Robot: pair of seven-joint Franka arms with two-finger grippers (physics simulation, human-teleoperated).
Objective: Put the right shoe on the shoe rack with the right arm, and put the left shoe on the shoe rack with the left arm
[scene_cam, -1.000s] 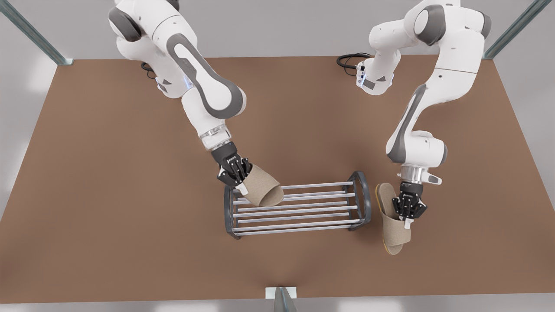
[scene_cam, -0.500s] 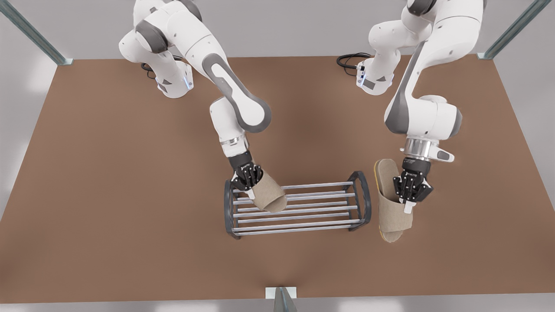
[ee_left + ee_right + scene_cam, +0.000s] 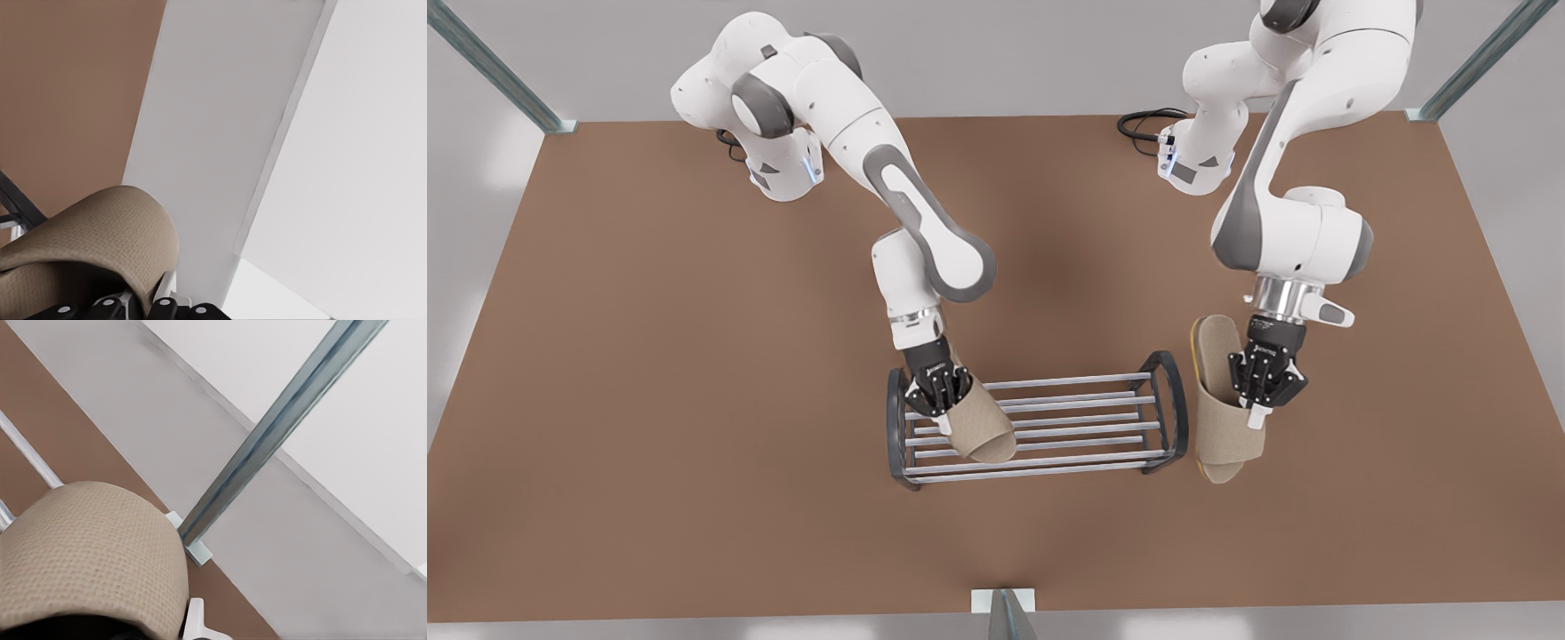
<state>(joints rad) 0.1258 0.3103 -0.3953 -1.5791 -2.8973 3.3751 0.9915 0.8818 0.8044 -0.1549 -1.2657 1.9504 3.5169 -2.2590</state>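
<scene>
I see my right gripper clamped on the right shoe's strap — the slipper is held tilted above the shoe rack, toward its 9 o'clock end. My left gripper is closed on the left shoe, held just off the rack's 3 o'clock end frame, over the brown table.

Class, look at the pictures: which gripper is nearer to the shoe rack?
Right. The right gripper holds a slipper over the shoe rack bars at the front view's left end; the left gripper holds the other slipper outside the opposite end frame.
</scene>
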